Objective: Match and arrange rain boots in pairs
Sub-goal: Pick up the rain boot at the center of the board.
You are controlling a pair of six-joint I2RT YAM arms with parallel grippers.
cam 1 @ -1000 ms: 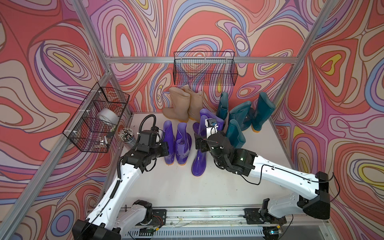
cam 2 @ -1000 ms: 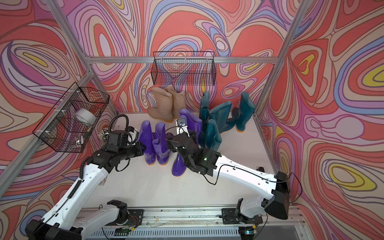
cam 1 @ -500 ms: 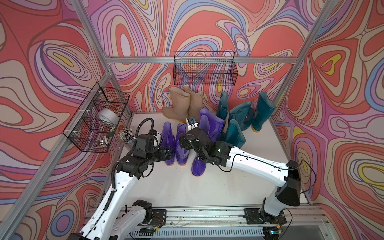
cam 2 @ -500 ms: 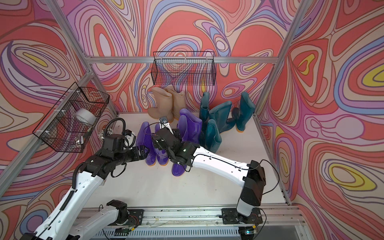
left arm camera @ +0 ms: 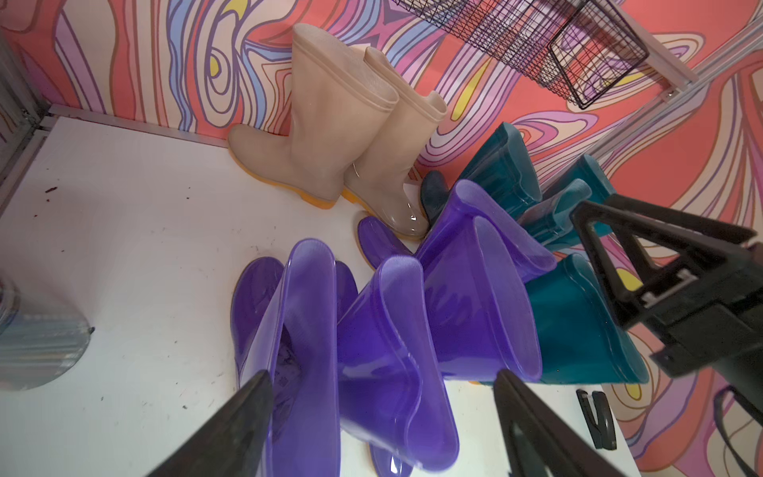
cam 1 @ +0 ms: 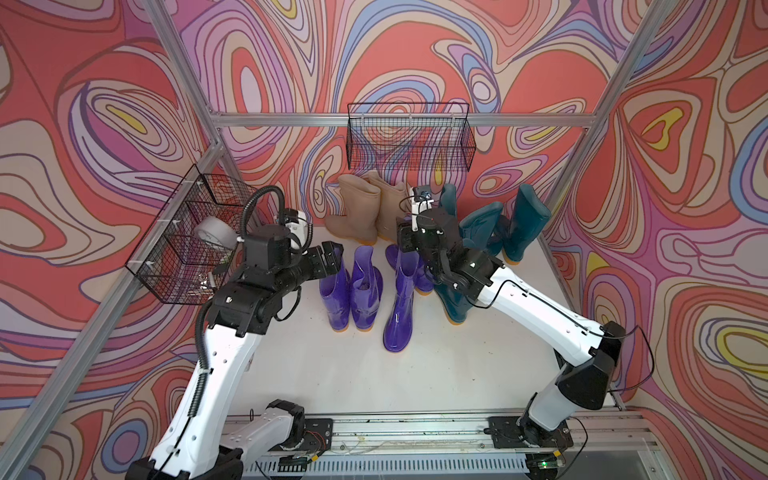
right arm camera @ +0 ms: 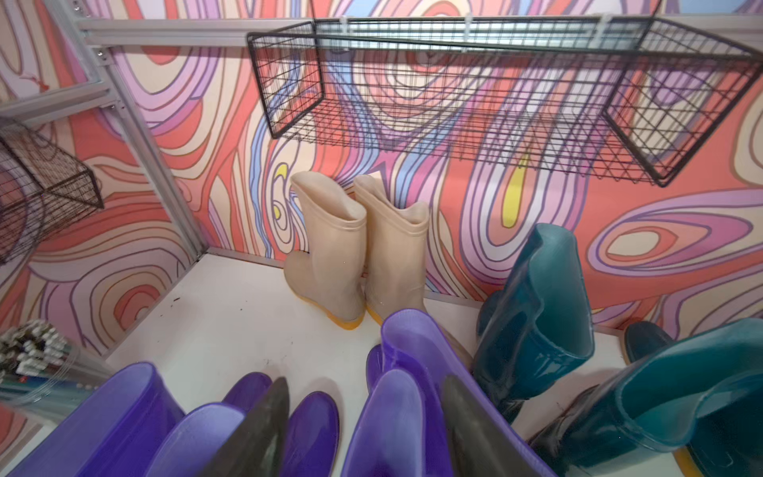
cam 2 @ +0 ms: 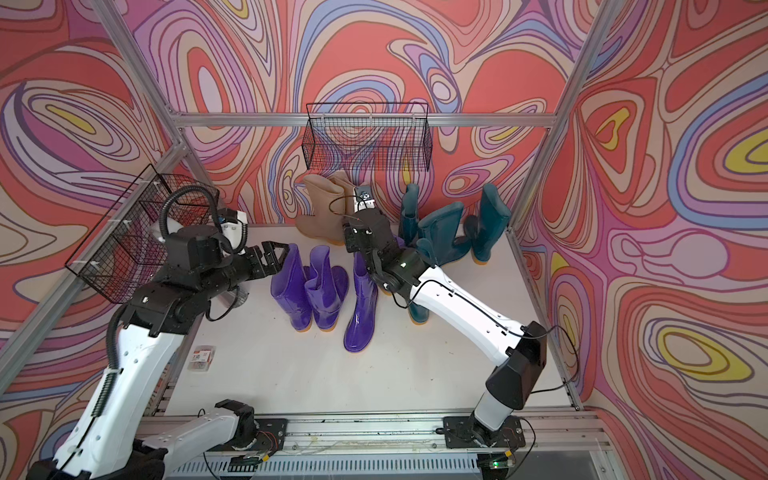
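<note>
Right wrist view: right gripper cut off at the frame edge, just two dark fingers showing, partly spread to either side of the collar of a purple rain boot; contact impossible to judge, no firm hold seen. From above, tips lost under the wrist housing.

Left gripper wide apart and empty, just beside the collar of the outermost purple boot, partner boot pressed against that one. Fourth purple boot mostly behind the right arm; nearest teal boot half covered too. Three more teal boots clustered toward the back right corner. Beige pair upright against the back wall, below a black wire basket.

Second wire basket on the left wall, pale tape roll inside, blurred by mesh. White tabletop with dark specks; walls in swirling red, pink and lilac; aluminium framing at the corners.
</note>
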